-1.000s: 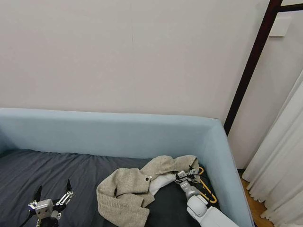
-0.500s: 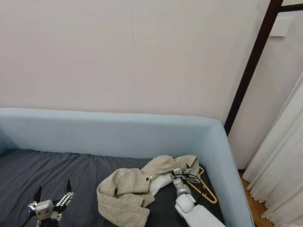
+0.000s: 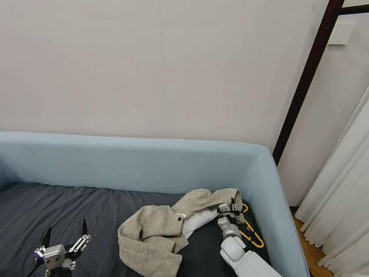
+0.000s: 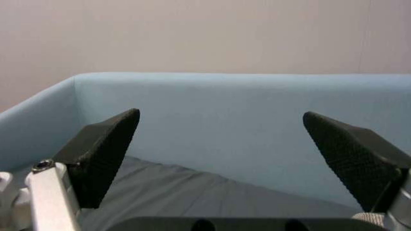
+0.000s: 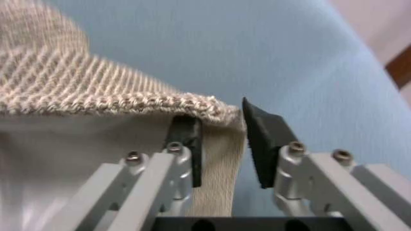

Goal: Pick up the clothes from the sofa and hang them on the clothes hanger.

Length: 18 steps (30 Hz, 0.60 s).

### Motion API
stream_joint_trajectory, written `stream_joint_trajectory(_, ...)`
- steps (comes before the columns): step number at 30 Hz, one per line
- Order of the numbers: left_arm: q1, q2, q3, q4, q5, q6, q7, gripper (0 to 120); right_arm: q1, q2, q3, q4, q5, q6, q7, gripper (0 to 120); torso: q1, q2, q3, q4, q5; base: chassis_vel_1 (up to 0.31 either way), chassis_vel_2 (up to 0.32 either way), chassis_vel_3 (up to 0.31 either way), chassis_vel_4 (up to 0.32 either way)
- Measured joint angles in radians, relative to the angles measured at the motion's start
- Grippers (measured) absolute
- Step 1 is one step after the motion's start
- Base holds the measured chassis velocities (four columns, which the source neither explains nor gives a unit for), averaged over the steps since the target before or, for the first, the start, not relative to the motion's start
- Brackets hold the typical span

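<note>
Sweater (image 3: 154,232): tan knit, lying bunched on the dark seat at the right end of the blue sofa (image 3: 144,164).
Hanger (image 3: 258,240): orange, on the seat just beside the sweater, near the sofa's side wall.
Right gripper (image 5: 218,118): down at the sweater's edge nearest the hanger, closing on the knit hem, cloth between both fingers.
Left gripper (image 3: 60,247): wide open, holding nothing, high over the seat, well apart from the sweater.
Step now: most likely getting a firm hold before lifting.
Doing it well: squeeze on a good bite of cloth, not only the rim; lift slowly and straight up; keep clear of the hanger.
Watch out: soft cloth, may slip or drag.
</note>
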Motion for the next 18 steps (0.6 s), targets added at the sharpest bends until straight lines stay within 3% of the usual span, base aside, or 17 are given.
stream_joint_trajectory(6, -0.002, -0.003, 0.004, 0.001, 0.001, -0.002, -0.001, 100, 0.004, -0.018, 0.011, 0.004, -0.020, 0.052, -0.060, 0, 0.000, 0.000, 0.000, -0.0002, 0.0000, 0.000, 0.000, 0.000, 0.000)
stream_joint_trajectory(16, -0.005, -0.006, 0.002, 0.007, 0.001, -0.004, -0.002, 100, 0.005, -0.027, 0.009, -0.010, -0.037, 0.058, -0.076, 0, 0.000, 0.000, 0.000, -0.0001, 0.0000, 0.000, 0.000, 0.000, 0.000)
stream_joint_trajectory(18, -0.006, -0.007, 0.003, 0.009, 0.001, -0.004, -0.002, 100, 0.006, -0.029, 0.007, -0.016, -0.062, 0.058, -0.078, 5, 0.000, 0.000, 0.000, -0.0001, 0.0000, 0.000, 0.000, 0.000, 0.000)
